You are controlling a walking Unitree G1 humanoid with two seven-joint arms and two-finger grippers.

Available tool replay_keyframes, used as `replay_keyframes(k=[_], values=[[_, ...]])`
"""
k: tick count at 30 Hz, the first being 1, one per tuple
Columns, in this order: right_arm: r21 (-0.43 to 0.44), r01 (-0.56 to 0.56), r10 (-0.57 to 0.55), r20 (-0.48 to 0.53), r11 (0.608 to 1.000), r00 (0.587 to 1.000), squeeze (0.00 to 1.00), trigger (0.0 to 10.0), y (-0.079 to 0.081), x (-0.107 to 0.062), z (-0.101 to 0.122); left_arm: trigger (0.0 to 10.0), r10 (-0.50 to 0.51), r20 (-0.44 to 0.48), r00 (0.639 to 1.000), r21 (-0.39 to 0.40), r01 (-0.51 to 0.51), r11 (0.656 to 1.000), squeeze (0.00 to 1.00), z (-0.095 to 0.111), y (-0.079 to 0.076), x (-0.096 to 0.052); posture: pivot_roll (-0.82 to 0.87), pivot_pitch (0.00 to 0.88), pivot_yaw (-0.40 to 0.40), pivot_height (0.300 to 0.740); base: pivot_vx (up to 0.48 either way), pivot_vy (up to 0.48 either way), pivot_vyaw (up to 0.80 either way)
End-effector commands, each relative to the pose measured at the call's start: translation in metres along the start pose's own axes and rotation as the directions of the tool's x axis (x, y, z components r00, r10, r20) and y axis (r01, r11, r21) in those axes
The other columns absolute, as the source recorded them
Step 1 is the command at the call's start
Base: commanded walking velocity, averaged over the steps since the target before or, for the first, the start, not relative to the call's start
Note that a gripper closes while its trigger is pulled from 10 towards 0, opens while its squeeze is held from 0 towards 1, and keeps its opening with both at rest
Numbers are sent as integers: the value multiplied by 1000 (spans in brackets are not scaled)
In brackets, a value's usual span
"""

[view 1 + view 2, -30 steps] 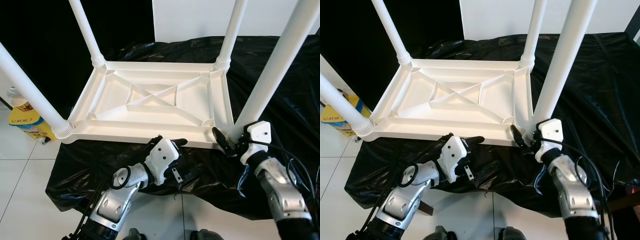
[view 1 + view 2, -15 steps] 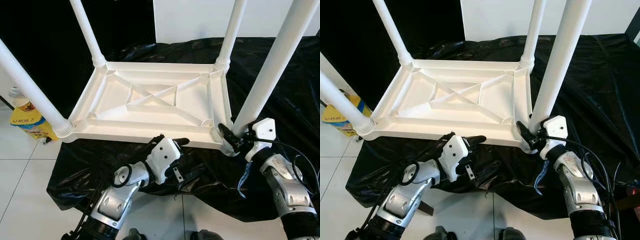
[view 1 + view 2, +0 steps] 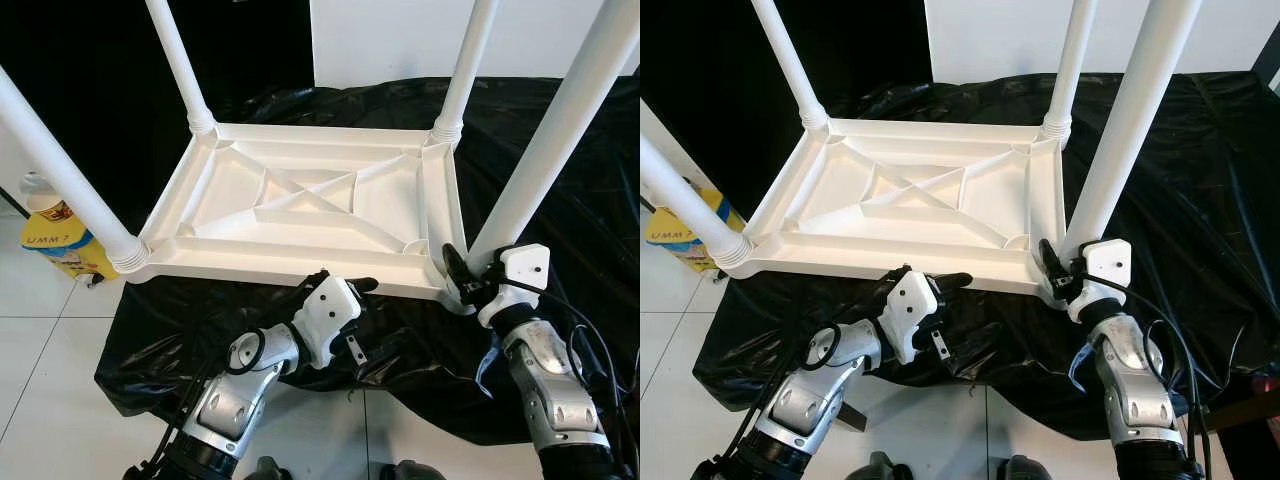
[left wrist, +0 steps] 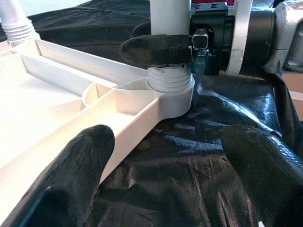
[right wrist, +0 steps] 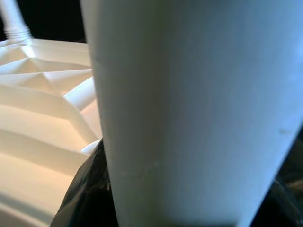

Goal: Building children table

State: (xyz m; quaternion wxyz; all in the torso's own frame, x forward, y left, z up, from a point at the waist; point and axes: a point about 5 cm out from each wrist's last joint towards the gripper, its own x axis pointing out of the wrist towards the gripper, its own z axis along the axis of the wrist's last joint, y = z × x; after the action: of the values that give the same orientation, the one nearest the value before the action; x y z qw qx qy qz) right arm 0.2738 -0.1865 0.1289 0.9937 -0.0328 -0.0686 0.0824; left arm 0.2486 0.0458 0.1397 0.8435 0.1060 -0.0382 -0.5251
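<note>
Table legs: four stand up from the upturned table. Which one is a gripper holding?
The near right leg. The right gripper clamps its base at the tabletop corner; the other three stand untouched.

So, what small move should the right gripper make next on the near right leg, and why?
Probably twist the leg tighter. The right gripper is clamped on the near right leg just above its threaded collar, and thread rings show above the socket, so it seems not fully screwed in.

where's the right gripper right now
In the left eye view the right gripper is clamped around the base of the near-right table leg, at the upturned white tabletop's corner.
</note>
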Motion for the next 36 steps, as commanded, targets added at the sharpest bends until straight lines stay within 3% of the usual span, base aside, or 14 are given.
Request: replay_keyframes(k=[1,3,8,11,21,36], values=[[28,35,-31,-123,999,992,0,10000,11,-10,-23,10000,56,-13,998,-29,-56,998,0,-3,2,-1,16,90,30,740,0,0,0],[28,35,-31,-123,999,992,0,10000,11,-10,-23,10000,56,-13,998,-29,-56,998,0,-3,2,-1,16,90,30,740,0,0,0],[104,234,-218,-146,967,965,0,10000,24,-9,-24,10000,75,-28,997,-66,-77,995,0,-7,6,1,17,73,23,740,0,0,0],[121,280,-261,-154,952,953,0,10000,28,-9,-24,10000,91,-26,995,-75,-93,993,0,-9,7,1,14,64,23,740,0,0,0],[83,296,-280,-157,952,947,0,10000,36,-6,-29,10000,203,-55,978,-84,-207,975,0,-21,19,0,2,2,32,740,0,0,0],[4,271,-267,-154,963,951,0,10000,23,-3,-41,10000,209,-73,975,-76,-214,974,0,-30,29,3,-9,0,46,740,0,0,0]])
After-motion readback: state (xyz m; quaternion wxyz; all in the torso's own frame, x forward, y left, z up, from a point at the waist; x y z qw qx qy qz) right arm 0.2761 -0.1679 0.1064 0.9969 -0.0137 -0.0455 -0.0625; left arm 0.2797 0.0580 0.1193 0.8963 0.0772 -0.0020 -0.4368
